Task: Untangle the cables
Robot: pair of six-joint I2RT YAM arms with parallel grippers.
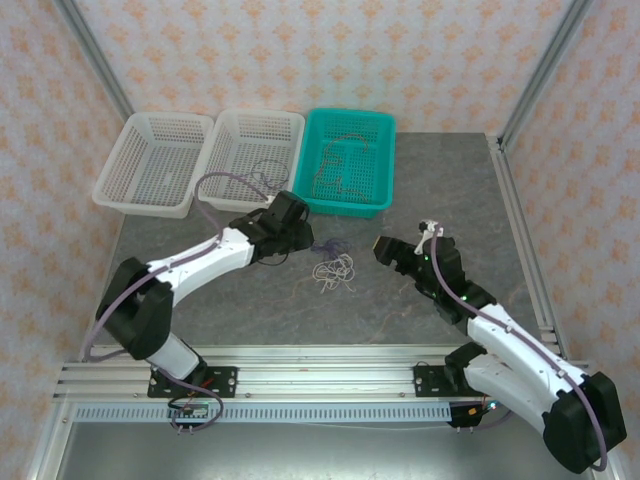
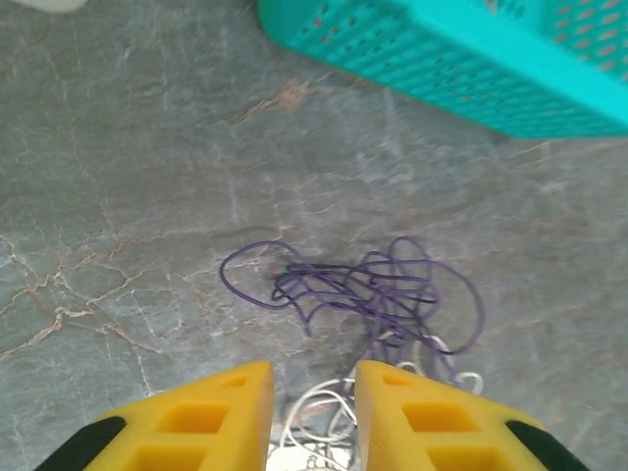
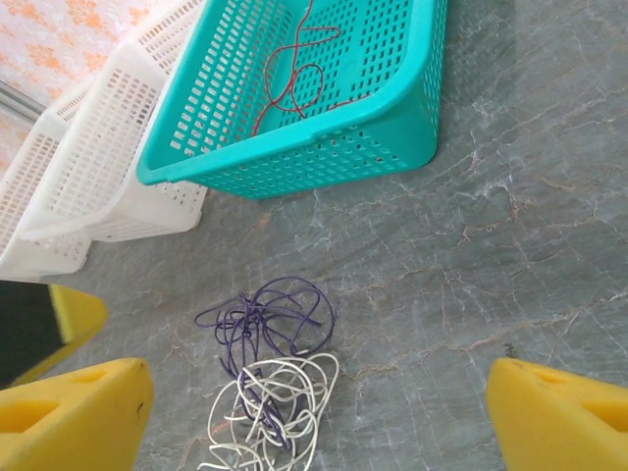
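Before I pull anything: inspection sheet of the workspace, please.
Surface: grey stone-patterned tabletop.
Job's things: thin purple wire and thin white wire tangled together on the tabletop; thin red wire inside the teal plastic mesh basket.
Clutter: two white plastic mesh baskets beside the teal one.
Grippers: left gripper fingers open, at the tangle's edge; right gripper fingers wide open.
Cables: lilac arm hoses, off the tangle.
Surroundings: patterned walls, metal frame posts.

I am looking into a robot test cell, a lab rig and no home: a left arm (image 1: 195,260) and a right arm (image 1: 515,345) bolted to a metal rail (image 1: 320,362) at a grey table (image 1: 450,200), fenced by aluminium posts (image 1: 95,57) and wallpapered panels (image 1: 300,50), with plastic baskets (image 1: 140,200) lined up behind.
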